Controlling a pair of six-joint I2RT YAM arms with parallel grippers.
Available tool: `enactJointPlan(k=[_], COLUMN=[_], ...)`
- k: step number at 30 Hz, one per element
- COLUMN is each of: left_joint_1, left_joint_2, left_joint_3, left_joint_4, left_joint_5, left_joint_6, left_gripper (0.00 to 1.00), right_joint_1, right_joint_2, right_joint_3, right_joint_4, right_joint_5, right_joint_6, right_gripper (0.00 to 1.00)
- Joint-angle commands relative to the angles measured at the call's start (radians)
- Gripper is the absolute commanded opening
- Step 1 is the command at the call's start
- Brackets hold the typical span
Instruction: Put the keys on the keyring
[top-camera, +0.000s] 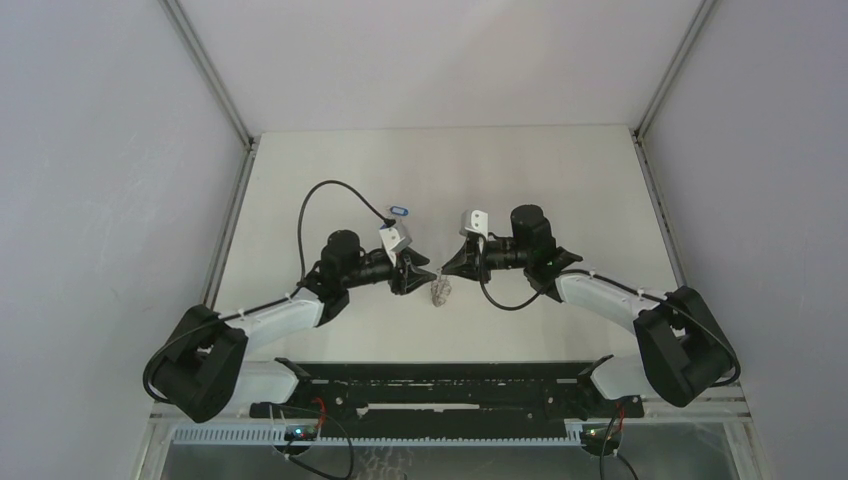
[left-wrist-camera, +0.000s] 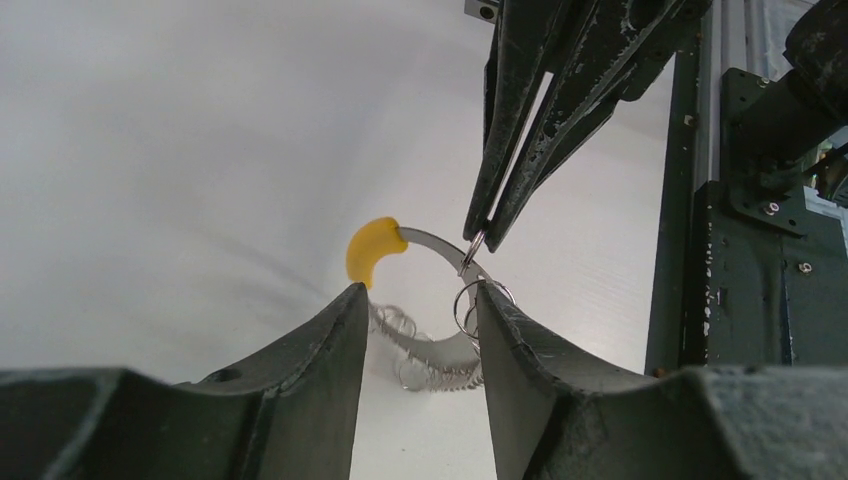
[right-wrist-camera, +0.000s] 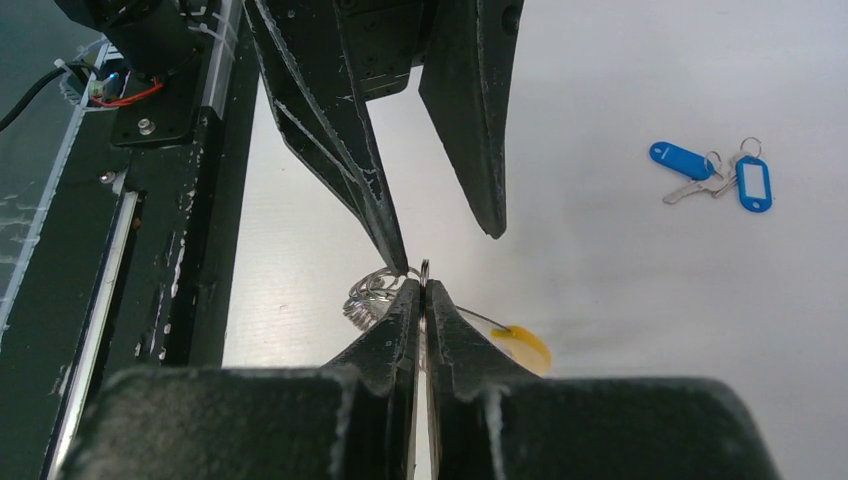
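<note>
The keyring (top-camera: 439, 292) hangs above the white table between my two grippers. In the left wrist view it is a silvery band (left-wrist-camera: 440, 350) with small wire rings on it and a yellow arc (left-wrist-camera: 372, 248). My right gripper (right-wrist-camera: 424, 285) is shut on a thin wire ring of the keyring; its tips (left-wrist-camera: 477, 237) come down from above in the left wrist view. My left gripper (left-wrist-camera: 418, 290) stands open, its fingers straddling the keyring, one tip touching the wire rings. The keys (right-wrist-camera: 682, 160), with blue tags, lie apart on the table (top-camera: 400, 211), behind the left gripper.
A black rail frame (top-camera: 430, 385) runs along the table's near edge. A black cable (top-camera: 325, 190) loops over the left arm. Grey walls close the table on the left, right and back.
</note>
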Motion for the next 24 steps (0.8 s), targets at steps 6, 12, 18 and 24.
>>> enactJointPlan(k=[6, 12, 18, 24], left_joint_1=[-0.013, -0.022, -0.027, -0.028], left_joint_2=[0.006, 0.026, 0.018, 0.03], left_joint_3=[0.019, 0.032, 0.037, 0.054], left_joint_4=[0.058, 0.059, 0.059, 0.04], left_joint_5=[0.064, 0.089, 0.087, 0.087], left_joint_6=[0.037, 0.032, 0.029, 0.039], left_gripper=[0.44, 0.38, 0.36, 0.34], right_joint_1=[0.006, 0.006, 0.014, 0.018], right_joint_2=[0.008, 0.009, 0.018, 0.018], right_joint_3=[0.005, 0.01, 0.024, 0.023], right_joint_4=[0.046, 0.046, 0.017, 0.019], right_joint_5=[-0.048, -0.056, -0.066, -0.073], right_joint_6=[-0.033, -0.035, -0.043, -0.048], right_gripper=[0.0, 0.0, 0.0, 0.0])
